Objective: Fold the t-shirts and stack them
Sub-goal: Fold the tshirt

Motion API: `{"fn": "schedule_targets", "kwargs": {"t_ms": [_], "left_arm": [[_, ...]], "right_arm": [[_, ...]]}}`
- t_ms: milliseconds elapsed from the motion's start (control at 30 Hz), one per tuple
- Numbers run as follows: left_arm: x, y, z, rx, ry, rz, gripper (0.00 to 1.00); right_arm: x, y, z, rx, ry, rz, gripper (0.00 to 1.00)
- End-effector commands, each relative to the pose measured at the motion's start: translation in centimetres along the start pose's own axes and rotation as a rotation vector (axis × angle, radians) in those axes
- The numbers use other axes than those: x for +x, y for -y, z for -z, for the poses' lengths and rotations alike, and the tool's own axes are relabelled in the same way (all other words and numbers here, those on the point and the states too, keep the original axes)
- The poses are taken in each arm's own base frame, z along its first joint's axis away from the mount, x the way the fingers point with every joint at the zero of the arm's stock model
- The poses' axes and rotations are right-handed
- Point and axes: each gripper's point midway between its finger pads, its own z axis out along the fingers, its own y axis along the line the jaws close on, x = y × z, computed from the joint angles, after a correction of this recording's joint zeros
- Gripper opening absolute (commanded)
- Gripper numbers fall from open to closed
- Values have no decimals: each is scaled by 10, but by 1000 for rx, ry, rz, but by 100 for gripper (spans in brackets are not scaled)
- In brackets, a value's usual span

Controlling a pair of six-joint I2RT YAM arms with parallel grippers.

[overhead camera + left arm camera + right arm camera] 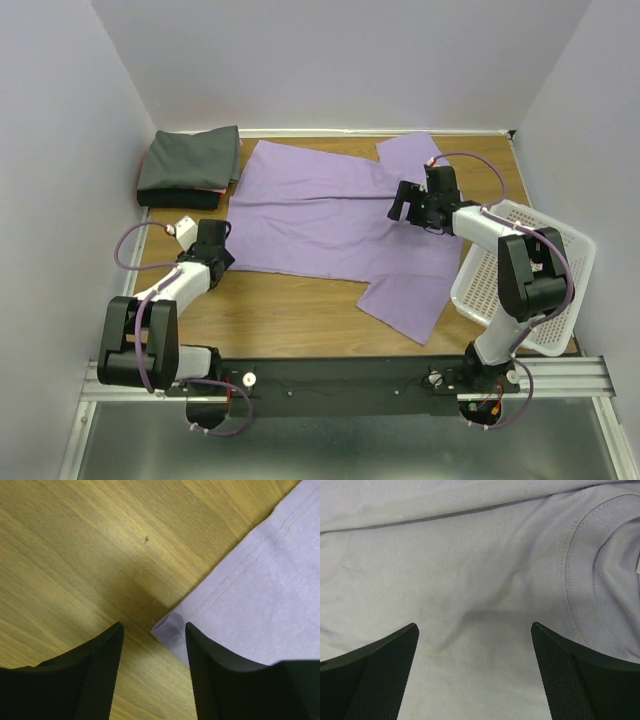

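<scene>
Lying flat beneath the right end effector (pixel 474 626): lavender t-shirt (pixel 310 215).

Lavender t-shirt (pixel 320 215): plain, short-sleeved, spread flat mid-table (pixel 290 310), collar to the right, one hem corner slightly curled.
Dark grey t-shirt (pixel 190 158): folded, far-left corner, topping a stack.
Pinkish shirt (pixel 208 188): edge only, beneath the grey.
Black shirt: folded, under the pinkish one.

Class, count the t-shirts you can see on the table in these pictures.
4: a lavender shirt spread flat mid-table; a dark grey shirt folded in the far-left corner; a pinkish sliver just beneath it; a black folded shirt under that. More may be hidden underneath.
</scene>
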Motion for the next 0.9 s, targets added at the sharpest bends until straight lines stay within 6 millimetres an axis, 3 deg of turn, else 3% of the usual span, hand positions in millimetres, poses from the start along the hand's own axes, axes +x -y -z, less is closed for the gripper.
{"fn": "schedule_targets", "kwargs": {"t_ms": [0, 200, 333, 433, 667, 867], "left_arm": [[10, 4, -4, 24, -53, -9, 58], [16, 7, -7, 39, -83, -32, 35], [16, 9, -6, 55, -80, -34, 34], [17, 12, -5, 79, -84, -43, 13], [20, 28, 1, 195, -94, -82, 0], [-12, 51, 25, 319, 23, -63, 0]], "right_arm": [[-4, -2, 3, -19, 18, -11, 100], [-4, -2, 3, -19, 18, -11, 100], [-5, -2, 4, -20, 20, -12, 100], [-5, -2, 5, -22, 23, -10, 100], [-3, -2, 5, -25, 19, -5, 100], [-7, -5, 19, -40, 46, 20, 100]]}}
